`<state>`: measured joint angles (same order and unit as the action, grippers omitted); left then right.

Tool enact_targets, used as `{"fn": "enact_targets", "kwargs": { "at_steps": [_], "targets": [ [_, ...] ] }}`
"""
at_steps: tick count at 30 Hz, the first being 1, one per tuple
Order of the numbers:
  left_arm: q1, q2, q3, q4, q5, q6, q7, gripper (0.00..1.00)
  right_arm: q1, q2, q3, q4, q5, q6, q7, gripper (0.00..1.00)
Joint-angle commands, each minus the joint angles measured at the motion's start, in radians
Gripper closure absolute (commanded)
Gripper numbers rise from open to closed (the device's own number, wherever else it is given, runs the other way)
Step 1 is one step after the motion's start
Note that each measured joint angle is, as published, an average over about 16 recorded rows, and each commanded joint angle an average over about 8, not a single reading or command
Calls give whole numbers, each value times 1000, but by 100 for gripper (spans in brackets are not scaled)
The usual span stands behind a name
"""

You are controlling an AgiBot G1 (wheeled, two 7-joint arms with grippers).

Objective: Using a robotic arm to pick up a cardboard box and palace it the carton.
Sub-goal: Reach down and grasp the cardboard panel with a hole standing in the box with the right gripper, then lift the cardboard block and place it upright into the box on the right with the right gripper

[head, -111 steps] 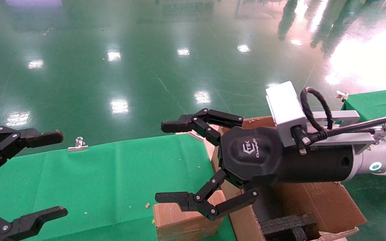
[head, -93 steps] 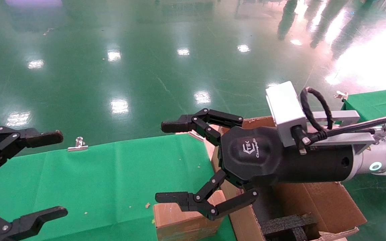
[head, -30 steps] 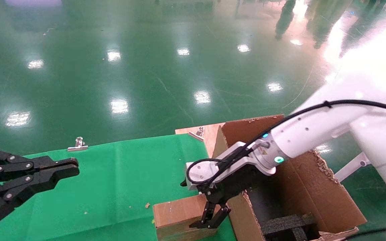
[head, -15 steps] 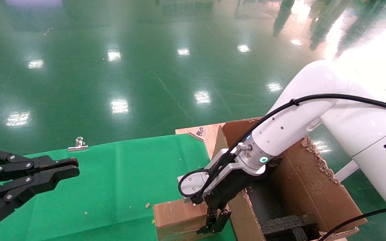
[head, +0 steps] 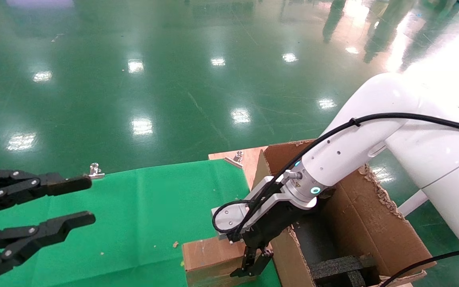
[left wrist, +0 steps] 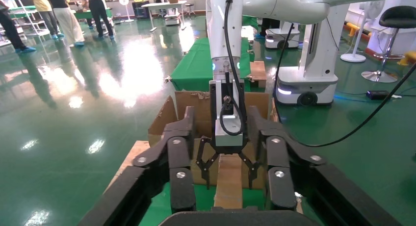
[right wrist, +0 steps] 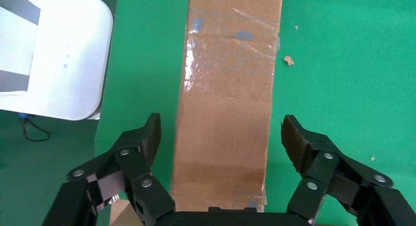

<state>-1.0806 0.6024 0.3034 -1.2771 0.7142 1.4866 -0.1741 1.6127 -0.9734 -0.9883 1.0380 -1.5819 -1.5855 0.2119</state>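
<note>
Right gripper (right wrist: pixel 221 138) spread over the cardboard box (right wrist: pixel 228 93)

Flat, taped brown box lies between its black jointed fingers — untouched; corrugated carton (head: pixel 357 227) just beside. Left gripper (head: pixel 82 199) parked, slightly open.

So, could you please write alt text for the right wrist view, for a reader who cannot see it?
The right claw, open, straddles a long brown cardboard box lying on green cloth, one finger on each side and neither touching it. Clear tape runs along the box top, and a white object sits beside it.
</note>
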Motion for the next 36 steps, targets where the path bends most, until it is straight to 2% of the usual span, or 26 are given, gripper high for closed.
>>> {"fn": "enact_targets", "kwargs": {
  "at_steps": [1, 26, 30, 36],
  "targets": [
    [0, 0, 0, 0, 0, 0, 0, 0, -1, 1, 2, 1, 1, 0, 0, 100],
    [0, 0, 0, 0, 0, 0, 0, 0, 2, 9, 5, 9, 22, 7, -16, 100],
    [0, 0, 0, 0, 0, 0, 0, 0, 46, 22, -14, 11, 60, 1, -55, 100],
    [0, 0, 1, 1, -1, 0, 0, 0, 192, 59, -72, -14, 140, -9, -101, 100]
  ]
}}
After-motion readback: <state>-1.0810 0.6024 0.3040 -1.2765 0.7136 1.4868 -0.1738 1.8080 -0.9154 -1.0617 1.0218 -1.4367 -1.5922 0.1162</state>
